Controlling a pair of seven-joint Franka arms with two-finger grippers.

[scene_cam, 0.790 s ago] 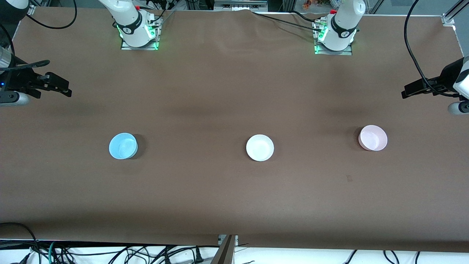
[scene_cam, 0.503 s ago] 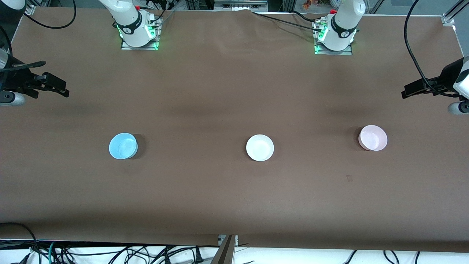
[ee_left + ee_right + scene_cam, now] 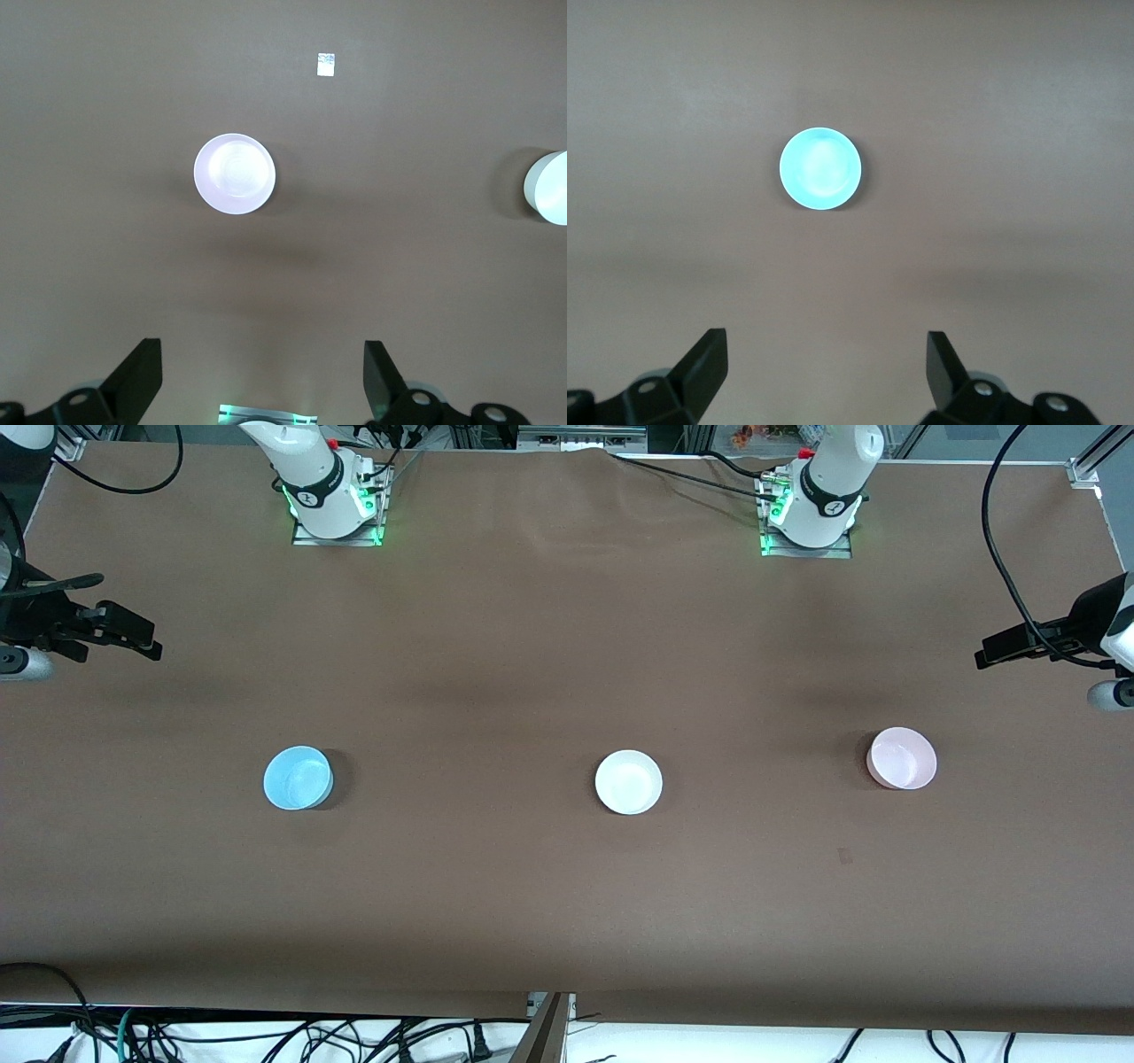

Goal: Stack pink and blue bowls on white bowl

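Three small bowls stand apart in a row on the brown table. The white bowl (image 3: 628, 781) is in the middle, and its edge shows in the left wrist view (image 3: 549, 187). The pink bowl (image 3: 901, 758) (image 3: 234, 173) is toward the left arm's end. The blue bowl (image 3: 298, 778) (image 3: 820, 168) is toward the right arm's end. My left gripper (image 3: 990, 653) (image 3: 262, 363) is open and empty, high over the table at the left arm's end. My right gripper (image 3: 146, 644) (image 3: 826, 354) is open and empty, high over the right arm's end.
The two arm bases (image 3: 332, 505) (image 3: 808, 514) stand at the table's edge farthest from the front camera. A small pale mark (image 3: 844, 856) (image 3: 325, 64) lies on the table near the pink bowl. Cables (image 3: 266, 1036) hang below the edge nearest the front camera.
Both grippers have drawn slightly outward toward their ends of the table. The bowls have not moved.
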